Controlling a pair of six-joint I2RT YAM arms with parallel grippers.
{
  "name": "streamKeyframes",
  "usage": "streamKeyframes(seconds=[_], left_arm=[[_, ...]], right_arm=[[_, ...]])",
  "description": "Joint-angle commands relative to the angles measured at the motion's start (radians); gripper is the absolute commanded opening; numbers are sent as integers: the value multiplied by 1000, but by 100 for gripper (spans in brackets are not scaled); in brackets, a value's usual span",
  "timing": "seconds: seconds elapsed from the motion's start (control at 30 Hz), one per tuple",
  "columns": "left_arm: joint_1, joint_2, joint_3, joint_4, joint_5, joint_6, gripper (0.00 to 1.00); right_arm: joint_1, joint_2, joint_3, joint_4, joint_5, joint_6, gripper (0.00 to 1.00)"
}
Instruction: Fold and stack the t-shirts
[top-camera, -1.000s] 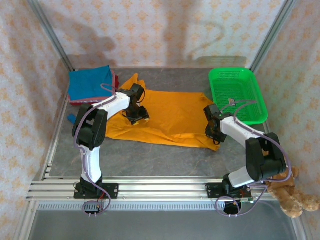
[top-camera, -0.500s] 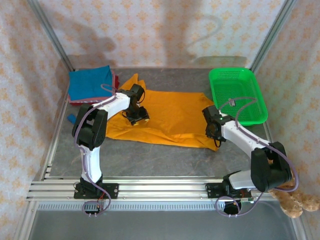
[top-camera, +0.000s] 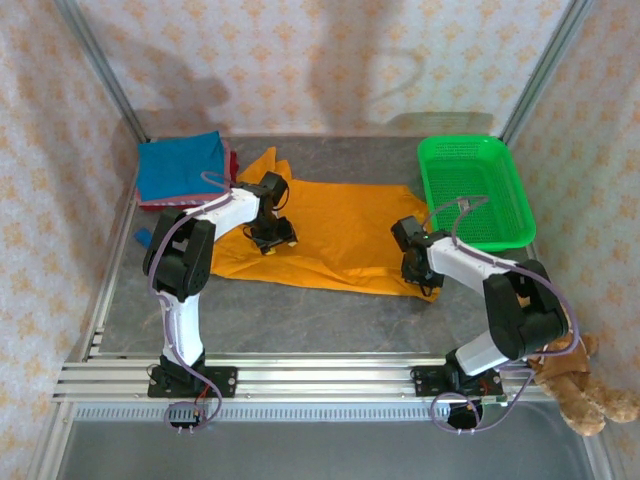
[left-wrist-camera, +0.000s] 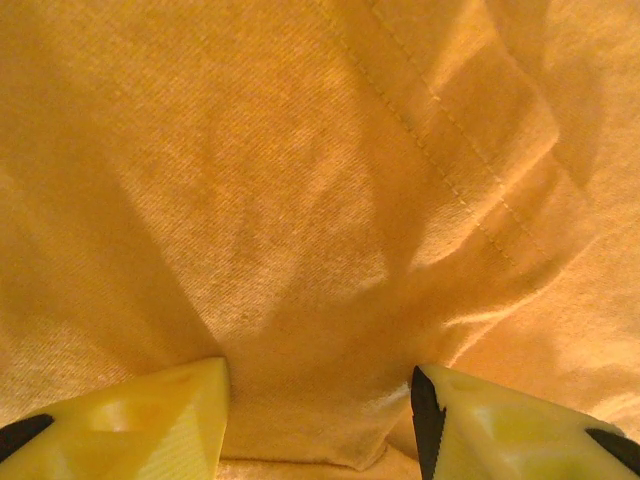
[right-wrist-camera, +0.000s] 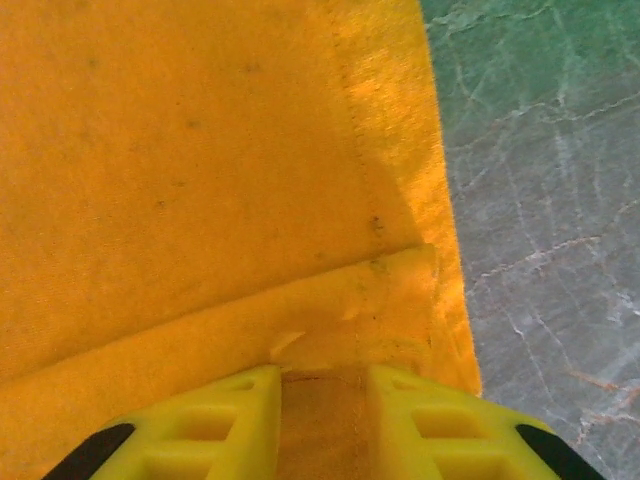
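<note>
The orange t-shirt lies spread flat across the middle of the table. A folded blue t-shirt sits at the back left on a red one. My left gripper presses down on the orange shirt's left part; its fingers stand apart with a pucker of cloth bulging between them. My right gripper is at the shirt's near right corner. There its jaws are closing on a folded-over strip of the hem.
A green mesh basket stands at the back right, close to the right arm. A brown teddy bear lies off the table's near right corner. Bare grey tabletop borders the shirt's right edge. Metal frame posts line both sides.
The right gripper has slid left and inward along the shirt's near right corner, and its elbow swung out and back. The left gripper stayed put.
</note>
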Motion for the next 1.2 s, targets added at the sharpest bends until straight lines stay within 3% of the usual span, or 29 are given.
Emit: streamKeyframes(seconds=[0.0, 0.37, 0.6, 0.73, 0.8, 1.0, 1.17], left_arm=[[-6, -37, -13, -6, -36, 5, 52], [-6, -39, -11, -13, -40, 12, 52], [-6, -40, -15, -9, -41, 9, 52], [-6, -39, -20, -6, -38, 7, 52], [-6, -42, -22, -6, -39, 8, 52], [-7, -46, -33, -3, -39, 9, 52], [-5, -52, -45, 0, -40, 8, 52]], right_arm=[[4, 19, 24, 12, -2, -7, 23], [4, 6, 43, -9, 1, -11, 0], [4, -30, 61, -48, 32, 4, 0], [5, 10, 70, -58, 39, 15, 25], [4, 23, 65, -48, 34, 19, 27], [4, 68, 47, -19, 29, 22, 27], [4, 94, 40, -6, 28, 20, 19]])
